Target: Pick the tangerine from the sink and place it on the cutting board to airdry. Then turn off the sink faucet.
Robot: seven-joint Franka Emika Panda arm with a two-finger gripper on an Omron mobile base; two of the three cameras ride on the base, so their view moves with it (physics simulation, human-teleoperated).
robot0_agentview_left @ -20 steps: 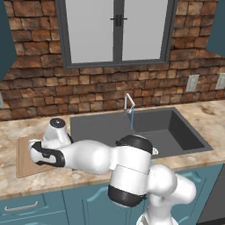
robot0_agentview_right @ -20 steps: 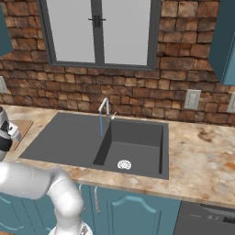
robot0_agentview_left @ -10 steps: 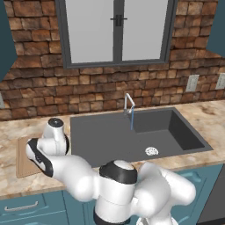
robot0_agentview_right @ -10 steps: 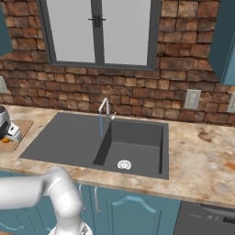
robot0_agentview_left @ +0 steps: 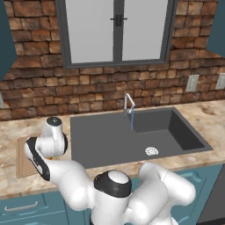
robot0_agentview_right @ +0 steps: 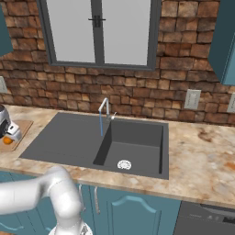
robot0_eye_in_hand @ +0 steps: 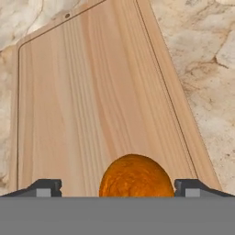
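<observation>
The arm bends down left over the board [robot0_eye_in_hand: 92, 92], claw [robot0_eye_in_hand: 117, 187] spread wide (fingertips clear of the tangerine [robot0_eye_in_hand: 136, 176] between them).

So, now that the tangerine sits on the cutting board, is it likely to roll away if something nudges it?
Probably yes. The tangerine is round and the cutting board looks flat, with no raised rim to stop it. It came from a sink where water runs, so its skin may be wet and somewhat slippery. It looks firm, so a light push should not deform it.
</observation>
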